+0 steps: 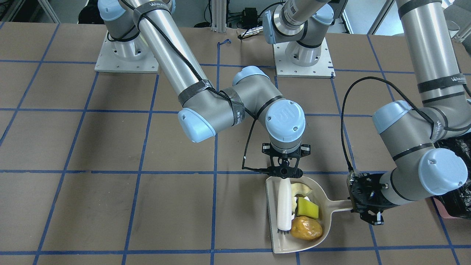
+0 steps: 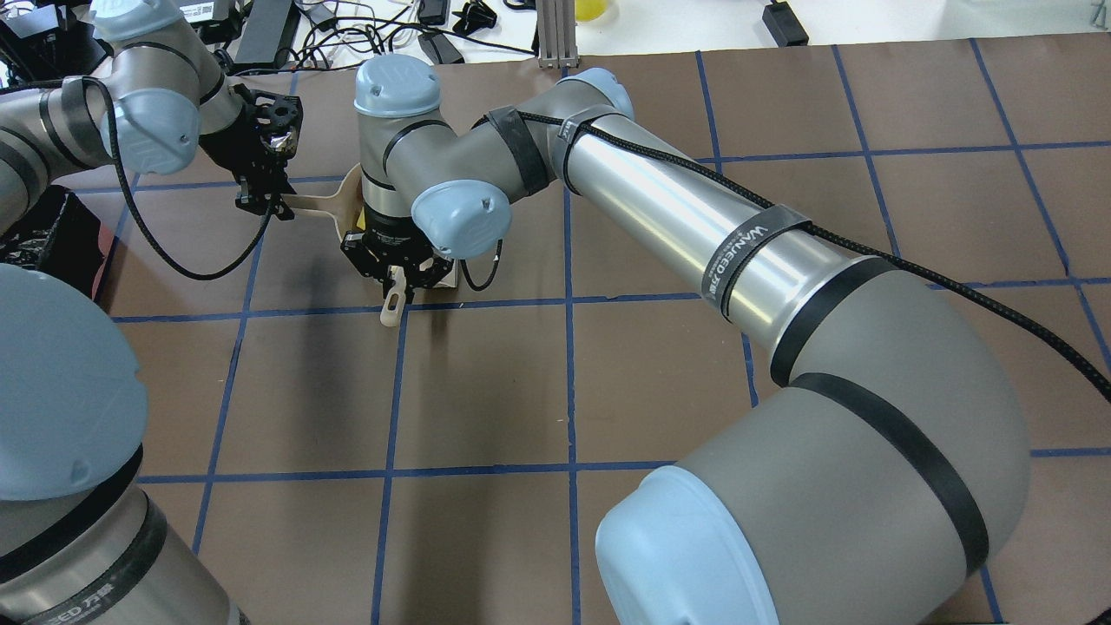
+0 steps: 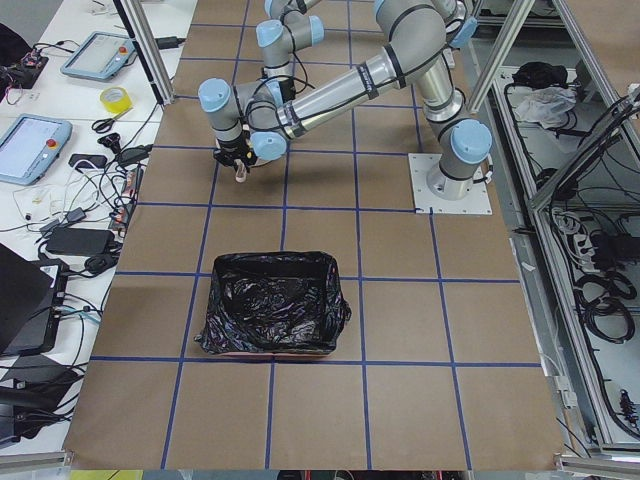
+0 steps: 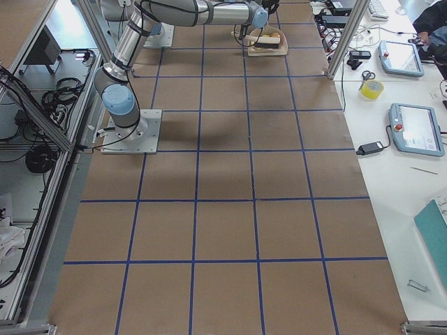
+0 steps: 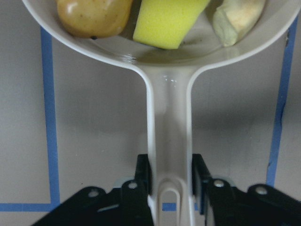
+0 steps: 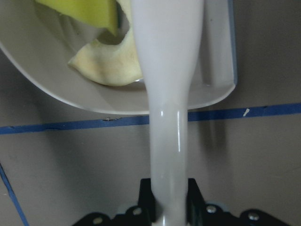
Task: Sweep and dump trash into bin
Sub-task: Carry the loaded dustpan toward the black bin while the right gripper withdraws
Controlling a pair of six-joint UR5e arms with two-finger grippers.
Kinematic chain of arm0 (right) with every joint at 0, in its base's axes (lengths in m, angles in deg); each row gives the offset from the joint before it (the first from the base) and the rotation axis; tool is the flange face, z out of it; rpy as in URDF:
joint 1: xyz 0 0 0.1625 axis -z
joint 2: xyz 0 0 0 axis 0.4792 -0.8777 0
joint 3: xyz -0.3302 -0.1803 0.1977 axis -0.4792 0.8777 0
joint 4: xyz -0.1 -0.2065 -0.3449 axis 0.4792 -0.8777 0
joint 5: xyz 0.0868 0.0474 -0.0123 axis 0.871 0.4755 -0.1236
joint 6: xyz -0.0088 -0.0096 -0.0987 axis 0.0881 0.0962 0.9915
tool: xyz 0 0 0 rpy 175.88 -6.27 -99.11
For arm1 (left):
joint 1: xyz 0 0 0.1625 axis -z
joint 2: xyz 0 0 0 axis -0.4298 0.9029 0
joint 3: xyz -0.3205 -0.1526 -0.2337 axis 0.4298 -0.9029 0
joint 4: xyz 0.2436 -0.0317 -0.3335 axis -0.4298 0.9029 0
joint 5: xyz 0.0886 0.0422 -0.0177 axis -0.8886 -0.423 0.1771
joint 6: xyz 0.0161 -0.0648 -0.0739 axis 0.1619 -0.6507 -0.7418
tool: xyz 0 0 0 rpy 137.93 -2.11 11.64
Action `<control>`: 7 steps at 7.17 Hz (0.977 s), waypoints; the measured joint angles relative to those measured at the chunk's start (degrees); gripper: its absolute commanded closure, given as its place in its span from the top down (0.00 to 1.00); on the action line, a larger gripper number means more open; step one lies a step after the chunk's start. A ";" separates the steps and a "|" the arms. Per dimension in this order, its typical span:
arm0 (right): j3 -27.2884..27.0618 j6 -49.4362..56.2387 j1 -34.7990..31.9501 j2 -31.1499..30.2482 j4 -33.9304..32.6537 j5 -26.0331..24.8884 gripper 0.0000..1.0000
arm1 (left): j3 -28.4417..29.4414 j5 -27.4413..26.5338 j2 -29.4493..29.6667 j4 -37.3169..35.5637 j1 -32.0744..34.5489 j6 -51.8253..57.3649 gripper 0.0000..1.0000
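Note:
The beige dustpan (image 1: 281,243) is held up above the table and holds all three trash pieces: the pale peel (image 1: 302,189), the yellow wedge (image 1: 307,208) and the golden-brown lump (image 1: 306,228). My left gripper (image 1: 364,201) is shut on the dustpan handle (image 5: 168,132). My right gripper (image 1: 283,172) is shut on the beige brush (image 1: 284,206), which lies inside the pan with its dark bristles at the open lip. The pink bin with its black bag (image 3: 272,300) stands to my left, apart from the pan; it also shows at the front view's right edge (image 1: 456,198).
The brown table has a grid of blue tape lines (image 1: 140,171). The two arm bases (image 1: 127,55) stand at the robot's side of the table. Tablets, cables and a tape roll (image 3: 116,99) lie on the side bench beyond the table.

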 measured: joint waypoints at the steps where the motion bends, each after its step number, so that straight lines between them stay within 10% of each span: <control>1: -0.21 0.05 0.22 -0.90 2.39 -1.84 0.00 | 0.00 0.10 0.00 0.00 0.00 -0.02 0.16; 7: -7.46 4.08 9.20 -11.03 13.85 -8.55 0.00 | 1.59 2.84 -0.82 0.32 -3.32 0.25 0.14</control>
